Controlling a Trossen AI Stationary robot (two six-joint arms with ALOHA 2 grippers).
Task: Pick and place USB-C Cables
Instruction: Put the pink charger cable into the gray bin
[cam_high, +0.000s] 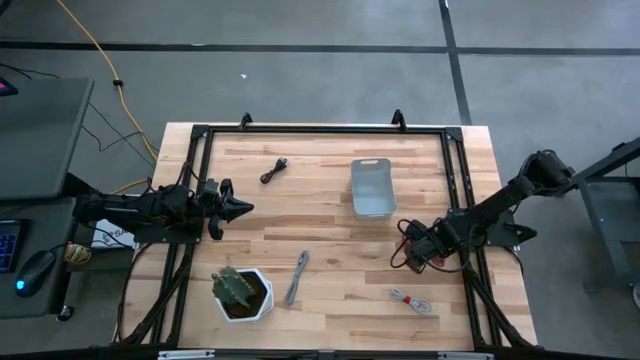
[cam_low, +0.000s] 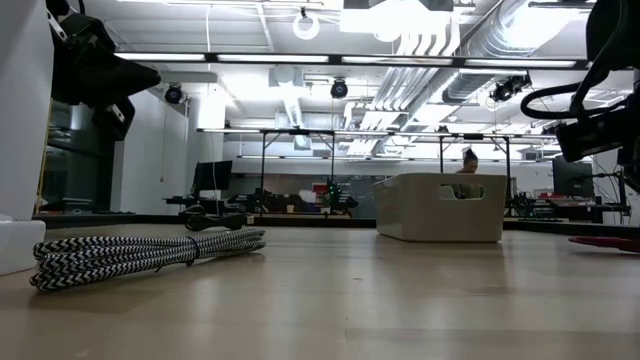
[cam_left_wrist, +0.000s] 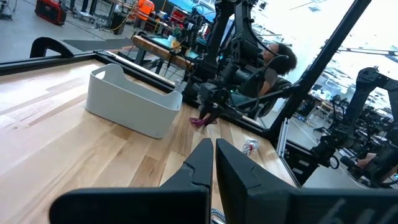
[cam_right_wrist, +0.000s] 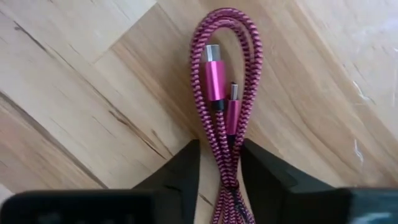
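My right gripper (cam_high: 412, 250) is down at the table's right part, closing on the dark red cable (cam_right_wrist: 227, 93), whose loop also shows in the high view (cam_high: 402, 240). My left gripper (cam_high: 243, 208) is shut and empty, held above the table's left part. The black cable (cam_high: 274, 171) lies at the far left of the pale tray (cam_high: 372, 190). The grey cable (cam_high: 297, 277) lies near the front, and shows close in the low view (cam_low: 140, 250). The whitish-and-red cable (cam_high: 411, 300) lies at the front right. My right gripper has the dark red cable's bundled strands (cam_right_wrist: 227, 158) between its two open fingers (cam_right_wrist: 180, 171), just behind the two plugs. The fingers point almost straight down, on either side of the bundle. The looped end (cam_right_wrist: 233, 25) reaches out beyond the fingertips, close over the wood.
A white pot with a green plant (cam_high: 242, 293) stands at the front left. A black frame (cam_high: 320, 130) runs round the table's edges. A long yellow cord (cam_high: 100, 50) lies on the floor beyond the table. A person (cam_left_wrist: 277, 59) sits in the room behind.
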